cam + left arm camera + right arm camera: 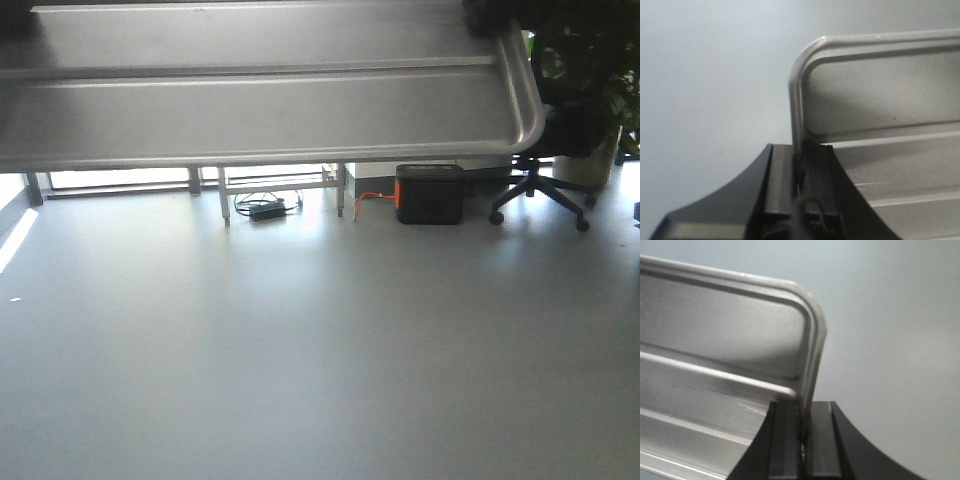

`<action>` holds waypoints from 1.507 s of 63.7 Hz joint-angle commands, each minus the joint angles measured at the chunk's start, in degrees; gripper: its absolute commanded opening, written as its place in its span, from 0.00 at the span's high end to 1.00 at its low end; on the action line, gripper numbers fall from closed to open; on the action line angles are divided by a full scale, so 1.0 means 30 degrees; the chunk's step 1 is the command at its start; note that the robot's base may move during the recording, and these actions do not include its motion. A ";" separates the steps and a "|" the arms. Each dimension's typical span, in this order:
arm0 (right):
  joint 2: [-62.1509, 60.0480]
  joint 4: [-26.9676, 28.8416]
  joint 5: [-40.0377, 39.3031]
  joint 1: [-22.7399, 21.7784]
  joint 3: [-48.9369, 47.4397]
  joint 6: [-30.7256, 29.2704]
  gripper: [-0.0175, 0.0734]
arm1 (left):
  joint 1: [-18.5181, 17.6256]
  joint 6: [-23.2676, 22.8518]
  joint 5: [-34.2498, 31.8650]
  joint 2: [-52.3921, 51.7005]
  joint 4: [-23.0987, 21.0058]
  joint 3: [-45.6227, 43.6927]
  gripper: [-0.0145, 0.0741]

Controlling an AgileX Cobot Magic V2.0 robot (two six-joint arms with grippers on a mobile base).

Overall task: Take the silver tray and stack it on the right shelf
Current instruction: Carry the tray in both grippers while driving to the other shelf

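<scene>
one silver tray [270, 110] fills the top of the front view, held in the air above the pale floor [300, 350], with two long ribs across it. two end effectors grip it, one at each end. the left end effector [800, 155] is pressed together on the rolled rim near a rounded corner. the right end effector [804, 407] pinches the opposite rim likewise. one black box [430, 195] and one office chair [540, 190] stand behind.

The silver tray [270, 110] is seen as smooth, shiny metal; the left gripper [800, 155] and right gripper [804, 410] are finished matt black.
</scene>
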 commanded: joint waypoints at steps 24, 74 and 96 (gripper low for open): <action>-0.0542 -0.1271 -0.0760 -0.0044 -0.0625 -0.0342 0.75 | -0.0153 0.0542 0.0194 -0.0342 0.1019 -0.0615 0.94; -0.0542 -0.1271 -0.0760 -0.0044 -0.0625 -0.0342 0.75 | -0.0153 0.0542 0.0158 -0.0342 0.1019 -0.0615 0.94; -0.0542 -0.1271 -0.0757 -0.0044 -0.0625 -0.0342 0.75 | -0.0153 0.0542 0.0116 -0.0342 0.1019 -0.0615 0.94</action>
